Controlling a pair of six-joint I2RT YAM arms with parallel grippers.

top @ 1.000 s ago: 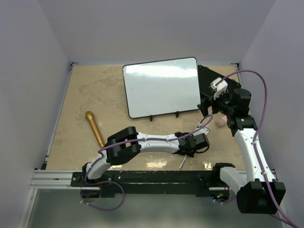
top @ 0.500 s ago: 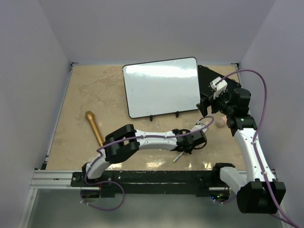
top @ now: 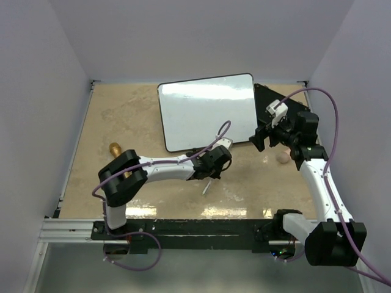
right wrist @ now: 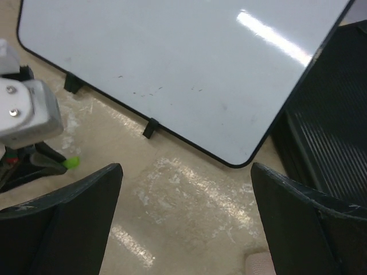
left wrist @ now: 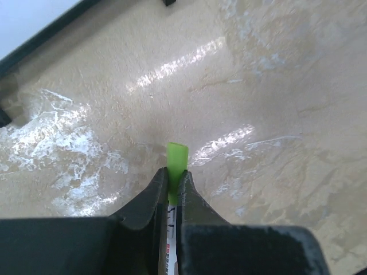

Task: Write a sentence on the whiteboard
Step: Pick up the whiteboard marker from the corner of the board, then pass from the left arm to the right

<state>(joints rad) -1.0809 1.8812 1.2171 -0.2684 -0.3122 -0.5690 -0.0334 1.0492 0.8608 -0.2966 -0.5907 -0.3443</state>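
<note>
The whiteboard [top: 208, 113] stands tilted on two small black feet at the back middle; its blank face fills the upper part of the right wrist view [right wrist: 189, 63]. My left gripper [top: 211, 174] is just in front of the board's feet, shut on a marker with a green end [left wrist: 176, 157] that pokes out past the fingertips above the table. The marker's white body [top: 206, 187] sticks out behind. The left gripper [left wrist: 172, 175] shows closed jaws on it. My right gripper [top: 263, 137] hovers at the board's right lower corner, open and empty [right wrist: 186, 200].
A flat black board [top: 281, 110] lies behind the right gripper, also at the right in the right wrist view [right wrist: 332, 132]. A small pink object [top: 283, 157] sits under the right arm. A gold stick-like object [top: 115, 149] lies at the left, partly under the left arm.
My left arm has swung left and toward the whiteboard, carrying the marker from near the front edge to just before the board's feet. The right gripper shifted slightly left.
</note>
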